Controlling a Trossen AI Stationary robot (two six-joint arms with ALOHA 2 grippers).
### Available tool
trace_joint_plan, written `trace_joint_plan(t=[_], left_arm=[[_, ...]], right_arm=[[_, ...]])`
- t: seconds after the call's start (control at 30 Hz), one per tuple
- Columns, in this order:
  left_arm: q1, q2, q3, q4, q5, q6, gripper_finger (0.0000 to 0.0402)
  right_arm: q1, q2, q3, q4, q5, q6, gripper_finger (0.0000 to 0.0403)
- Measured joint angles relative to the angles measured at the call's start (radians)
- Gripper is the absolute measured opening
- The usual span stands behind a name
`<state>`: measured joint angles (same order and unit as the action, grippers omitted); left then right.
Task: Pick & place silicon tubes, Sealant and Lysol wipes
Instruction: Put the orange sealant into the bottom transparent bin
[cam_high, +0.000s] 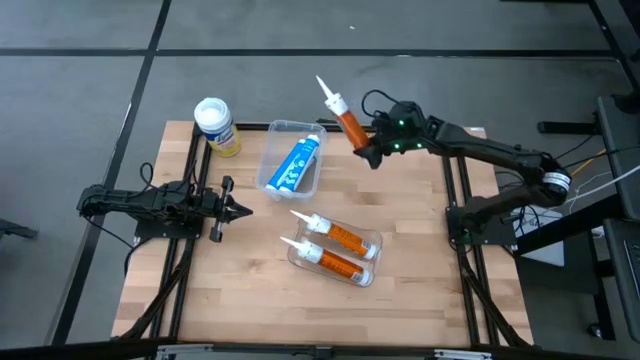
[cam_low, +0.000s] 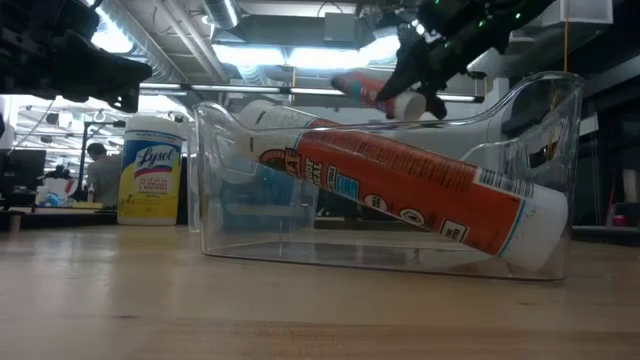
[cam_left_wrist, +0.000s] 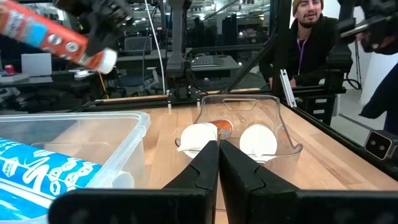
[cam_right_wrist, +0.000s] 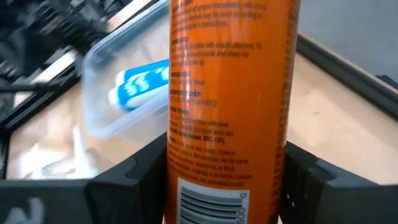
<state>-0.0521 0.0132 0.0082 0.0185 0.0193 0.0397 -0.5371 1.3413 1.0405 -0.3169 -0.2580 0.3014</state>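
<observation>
My right gripper (cam_high: 368, 147) is shut on an orange sealant tube (cam_high: 347, 122) with a white nozzle, high above the table's far right part. Two more orange tubes (cam_high: 335, 250) lie in a clear bin (cam_high: 372, 262) at the middle. Two blue tubes lie in a second clear bin (cam_high: 273, 150) at the far middle. The yellow Lysol wipes canister (cam_high: 216, 125) stands upright on its base at the far left. My left gripper (cam_high: 243, 209) is shut and empty, raised at the left. My right gripper pinches the orange tube's body near its flat bottom end (cam_right_wrist: 230, 180) between its two fingers (cam_right_wrist: 134, 177), which lie across the tube. The tube is lifted clear of the table, tilted, its nozzle (cam_high: 325, 88) pointing toward the table's far edge.
Black frame rails (cam_high: 190, 200) run along the table's left and right sides. A person (cam_left_wrist: 305, 37) is beyond the table in the left wrist view. Bare wood lies along the near edge (cam_high: 300, 320).
</observation>
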Motion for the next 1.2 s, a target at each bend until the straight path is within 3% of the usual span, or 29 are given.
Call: trace_joint_plan(t=[0.47,1.2], left_arm=[[0.0,0.0,0.0,0.0,0.0,0.0,0.0008],[0.0,0.0,0.0,0.0,0.0,0.0,0.0011]], right_arm=[[0.235,-0.132,0.0,-0.071,0.026,0.003,0.022],[0.563,-0.141,0.0,-0.079,0.138,0.007,0.0219]])
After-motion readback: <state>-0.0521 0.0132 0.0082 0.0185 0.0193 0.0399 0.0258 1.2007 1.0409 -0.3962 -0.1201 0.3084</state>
